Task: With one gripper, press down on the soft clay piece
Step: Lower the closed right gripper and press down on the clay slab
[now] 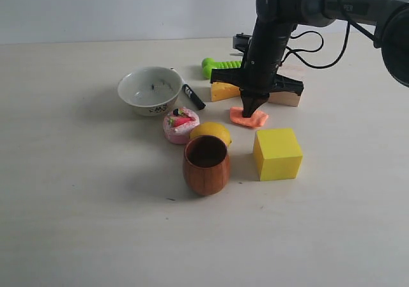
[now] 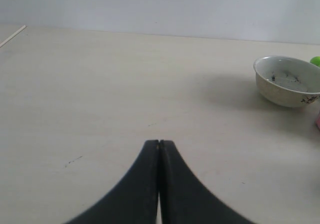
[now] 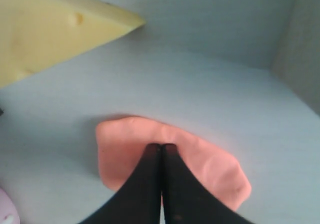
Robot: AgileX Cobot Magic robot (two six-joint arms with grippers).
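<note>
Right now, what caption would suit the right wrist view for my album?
Shut black fingers set their tips on the soft clay piece, a yellow cheese wedge lying apart nearby.

A pale table (image 1: 77, 223) is seen carrying every item. The clay (image 1: 239, 117) is laid flat on it, directly under the right gripper (image 1: 254, 113), and is touched by the closed tips. Just beyond the gripper, a cheese wedge (image 1: 223, 92) and a wooden block (image 1: 285, 99) are set, with a green toy (image 1: 217, 64) farther back. A yellow cube (image 1: 277, 153) is placed just in front of the gripper. Toward the exterior view's left of it, a lemon (image 1: 211, 131), a cake toy (image 1: 179, 124), a brown cup (image 1: 206, 172), a pen (image 1: 193, 97) and a bowl (image 1: 148, 107) are found.
</note>
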